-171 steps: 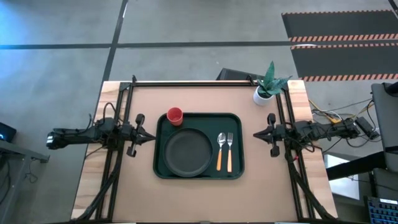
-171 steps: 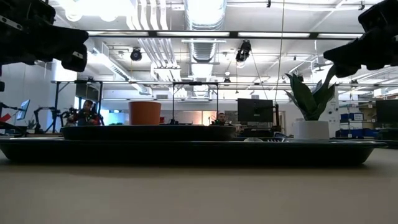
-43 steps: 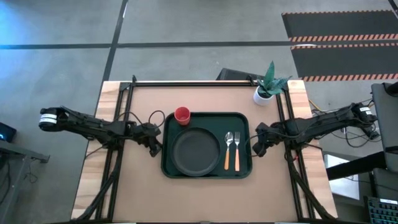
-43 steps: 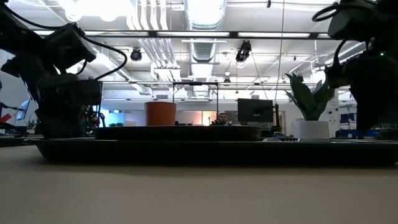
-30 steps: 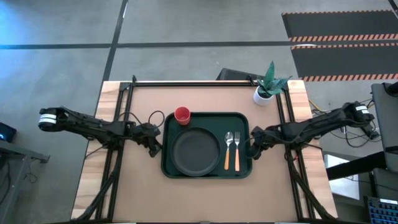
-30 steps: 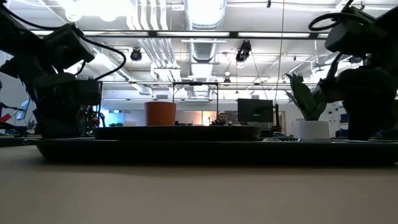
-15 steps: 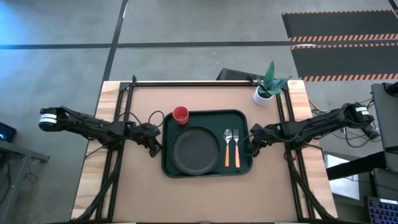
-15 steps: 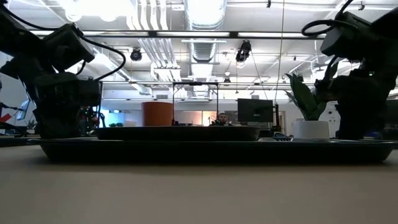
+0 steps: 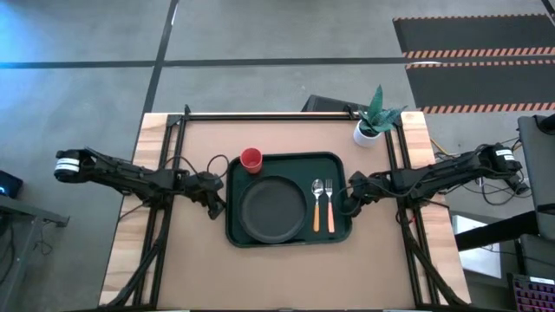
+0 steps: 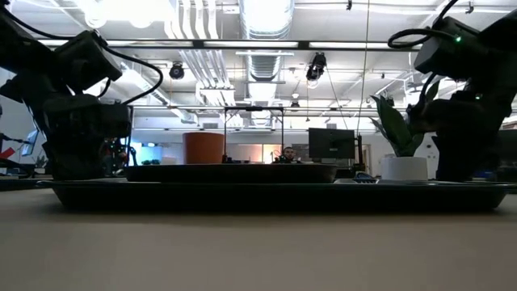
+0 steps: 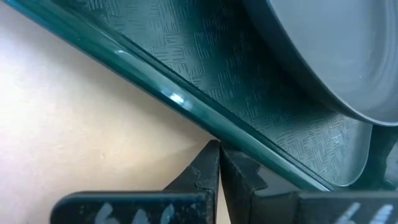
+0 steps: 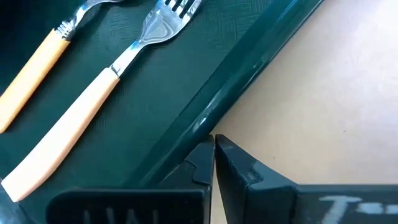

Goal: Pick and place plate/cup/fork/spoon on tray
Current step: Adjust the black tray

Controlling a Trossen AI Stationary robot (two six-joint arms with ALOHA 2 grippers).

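Note:
The dark green tray [image 9: 234,234] lies in the middle of the table. On it rest the round dark plate [image 9: 274,209], the orange-handled spoon [image 9: 317,206] and the fork [image 9: 330,206] side by side. The red cup [image 9: 251,159] stands at the tray's far left corner. My left gripper [image 9: 217,208] is shut at the tray's left rim. My right gripper [image 9: 349,206] is shut at the tray's right rim. In the low view the cup [image 10: 203,148] shows behind the plate [image 10: 230,172]. My left gripper [image 11: 219,149] has its shut fingertips against the outer side of the tray's left rim [image 11: 186,109], slanting down from the table's left. The tray lies flat on the table. My right gripper [image 12: 213,142] has its shut fingertips against the outer side of the tray's right rim [image 12: 214,109], slanting down from the table's right, close to the fork's handle [image 12: 68,124].
A white pot with a green plant [image 9: 371,121] stands at the table's far right corner. Bare wooden table [image 9: 277,277] lies in front of the tray. Black frame rails [image 9: 165,173] run along both sides of the table.
My right gripper has edged toward the table's left, up to the tray's right rim, staying shut. The tray with its load has slid slightly toward the right. My left gripper has come down to the left rim.

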